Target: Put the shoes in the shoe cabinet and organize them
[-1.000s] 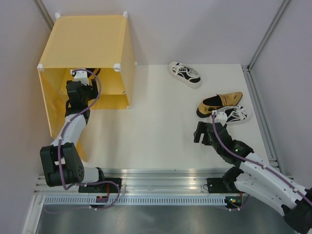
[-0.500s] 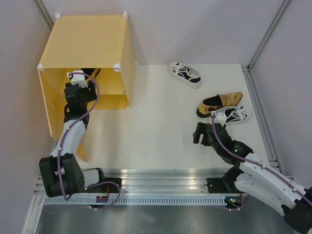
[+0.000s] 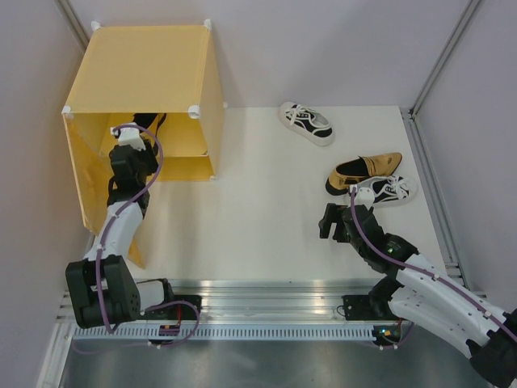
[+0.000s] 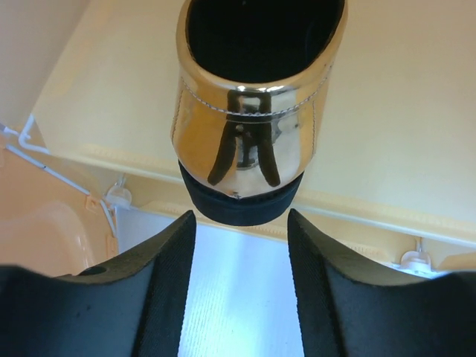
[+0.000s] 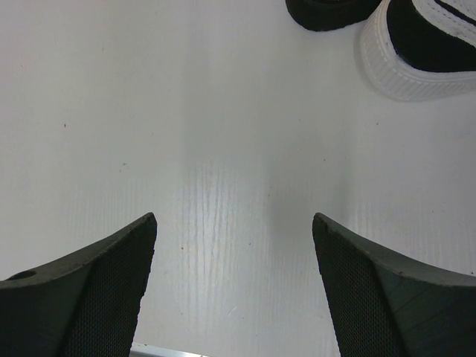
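Note:
The yellow-orange shoe cabinet (image 3: 141, 73) stands at the far left with its door swung open. A shiny gold loafer (image 4: 253, 111) stands on the cabinet's inner shelf (image 4: 401, 111), its heel hanging over the shelf's front edge. My left gripper (image 4: 242, 219) is open just short of that heel, with nothing between its fingers; from above the left gripper (image 3: 139, 128) sits at the cabinet's mouth. On the table lie a white sneaker (image 3: 307, 123), a second gold loafer (image 3: 365, 170) and another white sneaker (image 3: 388, 190). My right gripper (image 3: 331, 220) hovers wide open, left of that pair.
The cabinet's open door (image 3: 81, 182) stands along the left wall beside my left arm. The table's right edge and the wall post (image 3: 428, 162) run just past the shoes. A sneaker's white sole (image 5: 416, 67) shows at the right wrist view's top corner.
My left gripper has drawn back slightly from the cabinet and its jaws have narrowed, with the loafer left on the shelf. The right arm has not moved.

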{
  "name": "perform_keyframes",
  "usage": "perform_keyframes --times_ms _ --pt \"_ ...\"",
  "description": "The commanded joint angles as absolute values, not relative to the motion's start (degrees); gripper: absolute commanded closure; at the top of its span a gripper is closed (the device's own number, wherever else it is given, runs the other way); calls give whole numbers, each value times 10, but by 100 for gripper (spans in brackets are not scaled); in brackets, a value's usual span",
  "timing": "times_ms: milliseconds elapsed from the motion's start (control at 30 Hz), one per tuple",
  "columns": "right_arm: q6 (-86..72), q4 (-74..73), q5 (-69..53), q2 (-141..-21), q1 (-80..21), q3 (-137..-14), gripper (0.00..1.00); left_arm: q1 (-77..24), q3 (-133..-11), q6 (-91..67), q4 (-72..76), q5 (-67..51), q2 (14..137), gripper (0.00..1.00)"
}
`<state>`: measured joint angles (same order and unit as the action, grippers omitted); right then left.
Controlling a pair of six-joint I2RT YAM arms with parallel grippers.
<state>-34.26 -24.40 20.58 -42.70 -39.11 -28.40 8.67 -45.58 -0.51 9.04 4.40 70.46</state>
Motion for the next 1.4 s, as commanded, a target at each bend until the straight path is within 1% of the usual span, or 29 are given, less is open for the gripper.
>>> perform_keyframes --times_ms 0,233,767,800,967,1100,1267,1367 --pt "-343 -229 206 -421 -389 -283 11 89 -464 -21 122 49 722 44" --pt "-344 -228 207 -422 -390 -281 11 89 -478 -10 149 54 744 46" --pt "-346 -230 207 -424 -389 -281 11 90 -519 -1 178 58 799 46" --pt "-345 -231 207 -422 -389 -282 10 89 -522 17 177 59 802 46" --pt "-345 -231 206 -423 -390 -282 11 90 -532 26 178 64 809 44" --pt "-346 -233 205 -424 -390 -285 11 90 -537 31 178 82 810 40" --pt "-346 -236 203 -421 -389 -286 11 91 -535 22 177 89 810 38" --pt "-345 -236 202 -420 -390 -286 11 91 -533 11 161 83 801 32"
